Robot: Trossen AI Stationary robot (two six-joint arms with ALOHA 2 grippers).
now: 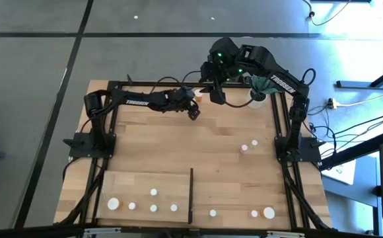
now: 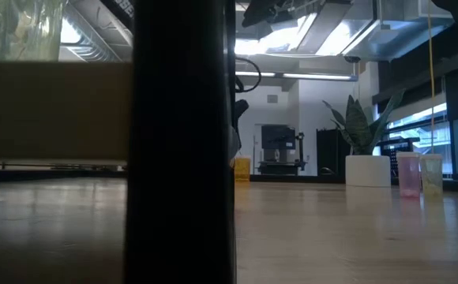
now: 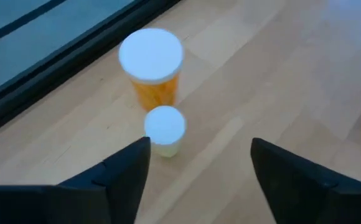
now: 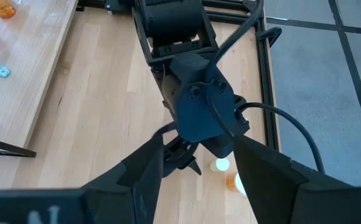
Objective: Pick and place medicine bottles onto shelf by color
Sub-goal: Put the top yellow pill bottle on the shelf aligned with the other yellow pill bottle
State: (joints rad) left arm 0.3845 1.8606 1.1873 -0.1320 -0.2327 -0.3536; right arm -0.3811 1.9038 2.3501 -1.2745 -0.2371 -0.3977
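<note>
At the table's far edge stand a large orange medicine bottle point(image 3: 150, 65) with a white cap and, just nearer, a small pale one point(image 3: 164, 130). My left gripper point(image 3: 199, 146) hovers open just in front of them, the small bottle ahead of one fingertip, nothing between the fingers. In the high view it is at mid far table point(image 1: 193, 112). My right gripper point(image 1: 216, 98) hangs open above it, looking down on the left hand point(image 4: 202, 112). The shelf point(image 1: 145, 182) lies near left, several bottles standing on it.
A pink bottle point(image 1: 244, 149) and another point(image 1: 254, 142) stand at the table's right. Three more point(image 1: 253, 213) stand near right of the shelf's black strip point(image 1: 191, 195). A potted plant point(image 1: 259, 99) sits at the far right corner. Bare wood lies mid-table.
</note>
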